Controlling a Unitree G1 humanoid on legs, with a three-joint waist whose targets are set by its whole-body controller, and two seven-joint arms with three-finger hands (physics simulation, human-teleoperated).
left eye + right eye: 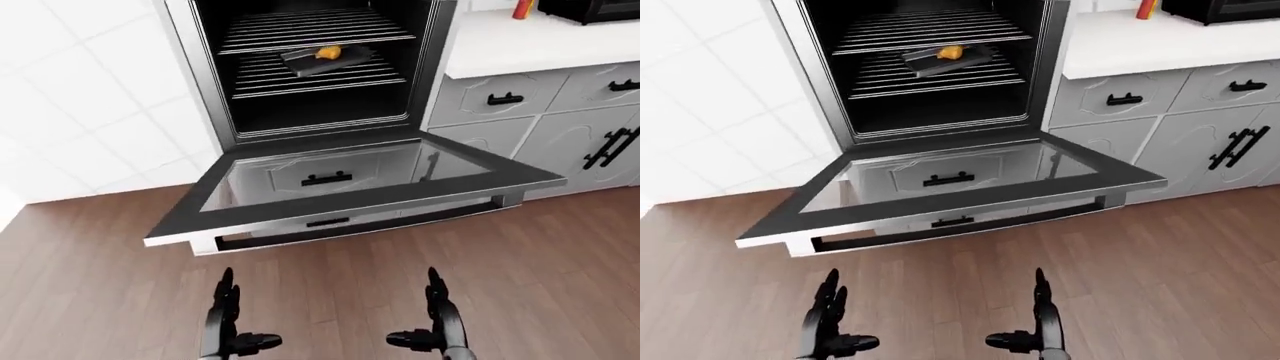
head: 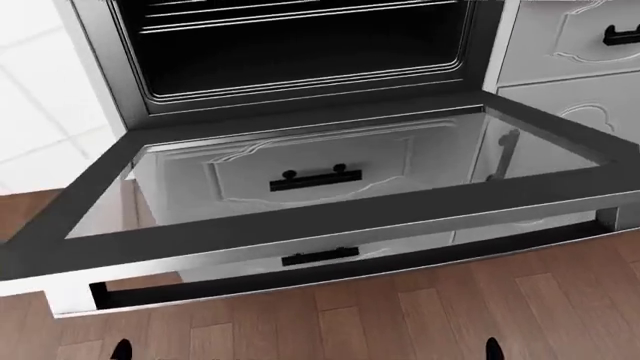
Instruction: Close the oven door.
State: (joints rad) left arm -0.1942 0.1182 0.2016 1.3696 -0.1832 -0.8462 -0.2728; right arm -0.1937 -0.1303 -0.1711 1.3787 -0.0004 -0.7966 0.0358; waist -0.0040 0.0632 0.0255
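The oven door (image 1: 350, 191) hangs fully open, lying almost flat out from the oven cavity (image 1: 315, 64): a dark frame around a glass pane, with a long bar handle (image 1: 360, 227) along its near edge. Inside the cavity are two wire racks; the lower rack (image 1: 315, 75) carries one dark tray (image 1: 322, 58) with one orange item (image 1: 328, 52). Below the door, over the wood floor (image 1: 560, 285), the left hand (image 1: 228, 322) and right hand (image 1: 437, 322) are both open, fingers spread, holding nothing, well apart from the door.
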